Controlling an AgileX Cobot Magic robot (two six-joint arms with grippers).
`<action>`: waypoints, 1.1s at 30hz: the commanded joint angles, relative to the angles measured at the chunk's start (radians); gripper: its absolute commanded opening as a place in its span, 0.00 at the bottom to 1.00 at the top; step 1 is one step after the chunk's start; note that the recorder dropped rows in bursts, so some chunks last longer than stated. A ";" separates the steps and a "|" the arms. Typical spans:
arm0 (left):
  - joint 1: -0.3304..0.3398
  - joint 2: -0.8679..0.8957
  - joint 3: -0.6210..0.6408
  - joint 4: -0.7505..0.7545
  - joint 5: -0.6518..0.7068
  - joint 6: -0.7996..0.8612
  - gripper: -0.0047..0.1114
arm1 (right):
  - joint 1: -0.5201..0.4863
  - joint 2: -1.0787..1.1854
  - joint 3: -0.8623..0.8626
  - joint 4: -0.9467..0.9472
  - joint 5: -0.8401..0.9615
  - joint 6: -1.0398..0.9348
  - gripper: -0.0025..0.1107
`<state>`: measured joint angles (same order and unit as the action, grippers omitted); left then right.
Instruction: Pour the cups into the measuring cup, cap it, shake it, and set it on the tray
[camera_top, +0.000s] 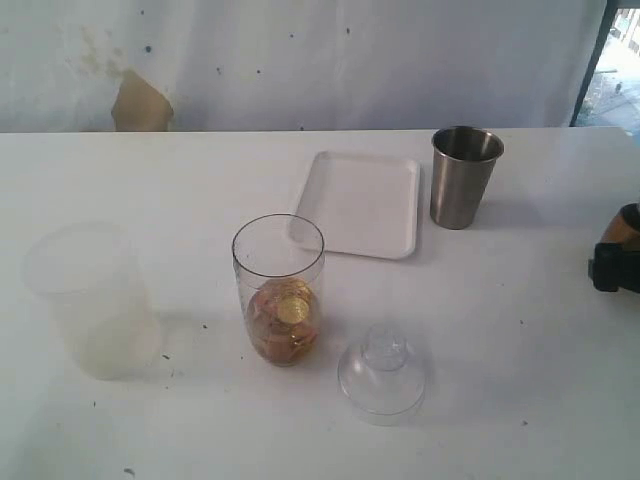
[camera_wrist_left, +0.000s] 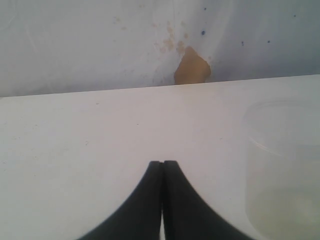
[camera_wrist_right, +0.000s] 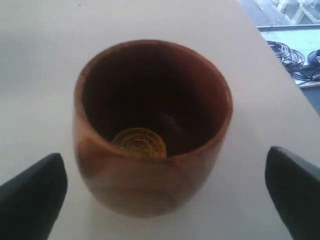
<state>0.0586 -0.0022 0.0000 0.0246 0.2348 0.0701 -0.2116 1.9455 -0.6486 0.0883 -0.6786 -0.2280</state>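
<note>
The clear measuring cup (camera_top: 279, 290) stands upright mid-table with gold coins in its bottom. Its clear dome cap (camera_top: 382, 372) rests on the table just to its front right. Behind it lies the white tray (camera_top: 360, 203), with the steel tumbler (camera_top: 464, 175) upright to the tray's right. The brown wooden cup (camera_wrist_right: 150, 125) (camera_top: 628, 225) stands at the right edge of the exterior view and holds a gold coin (camera_wrist_right: 139, 142). My right gripper (camera_wrist_right: 164, 165) (camera_top: 612, 268) is open, its fingers wide on either side of the wooden cup, not touching it. My left gripper (camera_wrist_left: 162, 165) is shut on nothing.
A wide frosted plastic cup (camera_top: 90, 300) (camera_wrist_left: 285, 170) stands at the left, close beside my left gripper. A white backdrop with a brown torn patch (camera_top: 140, 103) closes the table's far edge. My left arm is outside the exterior view.
</note>
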 joint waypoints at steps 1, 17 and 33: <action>-0.001 0.002 0.000 -0.009 -0.003 -0.002 0.04 | -0.008 0.033 0.011 0.012 -0.093 -0.020 0.95; -0.001 0.002 0.000 -0.009 -0.003 -0.002 0.04 | -0.008 0.054 0.011 0.006 -0.142 0.001 0.95; -0.001 0.002 0.000 -0.009 -0.003 -0.002 0.04 | -0.008 0.129 -0.025 0.006 -0.183 0.015 0.95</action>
<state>0.0586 -0.0022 0.0000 0.0246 0.2348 0.0701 -0.2116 2.0594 -0.6595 0.0976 -0.8374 -0.2196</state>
